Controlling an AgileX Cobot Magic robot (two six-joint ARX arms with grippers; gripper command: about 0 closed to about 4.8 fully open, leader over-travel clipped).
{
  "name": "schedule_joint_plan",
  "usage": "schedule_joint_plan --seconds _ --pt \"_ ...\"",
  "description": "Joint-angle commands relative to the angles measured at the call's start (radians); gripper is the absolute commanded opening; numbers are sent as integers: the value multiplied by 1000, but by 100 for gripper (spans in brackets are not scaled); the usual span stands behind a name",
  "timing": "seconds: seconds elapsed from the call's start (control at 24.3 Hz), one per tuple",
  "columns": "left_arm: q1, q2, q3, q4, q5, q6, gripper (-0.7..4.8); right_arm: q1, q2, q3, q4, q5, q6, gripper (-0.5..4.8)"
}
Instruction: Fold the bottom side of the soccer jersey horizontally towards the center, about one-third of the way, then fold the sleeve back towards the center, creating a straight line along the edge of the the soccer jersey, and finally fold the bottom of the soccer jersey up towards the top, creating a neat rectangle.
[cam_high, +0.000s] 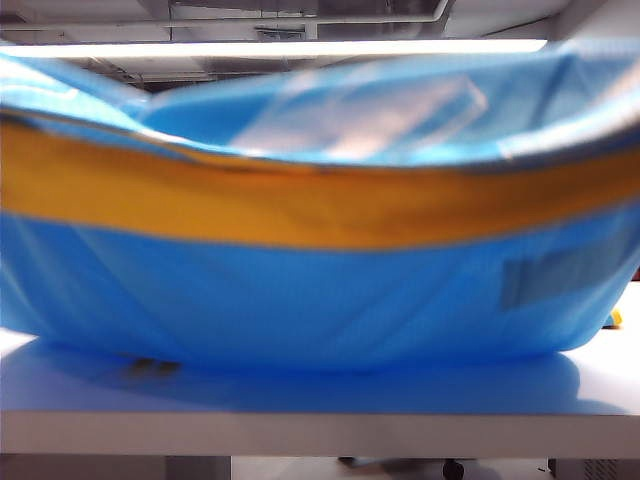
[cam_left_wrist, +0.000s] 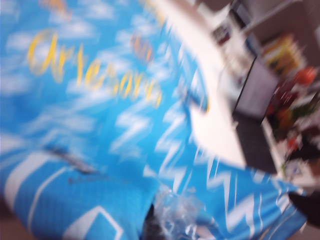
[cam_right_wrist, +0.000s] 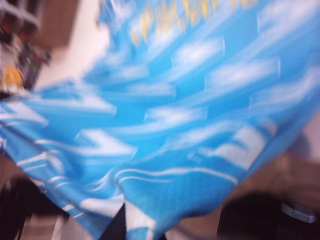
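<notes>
**Jersey hoisted off the bench**

The jersey (cam_high: 320, 300) hangs lifted close before the exterior camera, filling nearly its whole view, its hem (cam_high: 300, 205) raised with the yellow inner band sagging across the middle; its lower fold meets the white bench (cam_high: 300, 430). The left claw (cam_left_wrist: 167, 222) and right claw (cam_right_wrist: 131, 226), both blurred at the cloth's edge in the wrist views, are clamped shut on the jersey.

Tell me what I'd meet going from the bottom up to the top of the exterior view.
White table edge → plain blue cloth of the lifted soccer jersey → yellow band of its hem → blue outer face of the shirt → ceiling light strip.
</notes>
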Motion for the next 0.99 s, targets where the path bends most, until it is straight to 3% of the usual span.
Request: schedule_joint_plan --seconds 0.04,0.16,0.21,0.29,0.58,0.66,0.87,0.99 --pt "0 116 1 219 -4 -16 -5 -2 68 2 205 43 34 -7" --pt "1 312 1 404 -13 24 -5 -5 196 8 380 59 31 -7" --pt "1 471 2 544 -12 23 -5 -10 323 29 502 66 27 -7" --pt "1 640 10 684 -5 20 -5 -19 466 71 590 69 1 -7" --pt "0 1210 207 911 6 25 -4 -47 973 341 676 84 -97 -7" --pt "-6 1357 291 998 18 31 45 -47 1115 434 696 84 -129 5" --pt "-3 1499 390 1083 17 54 292 -67 1255 542 723 80 -143 232" --pt "35 1508 402 1086 -41 121 323 -129 1260 563 703 84 -145 248"
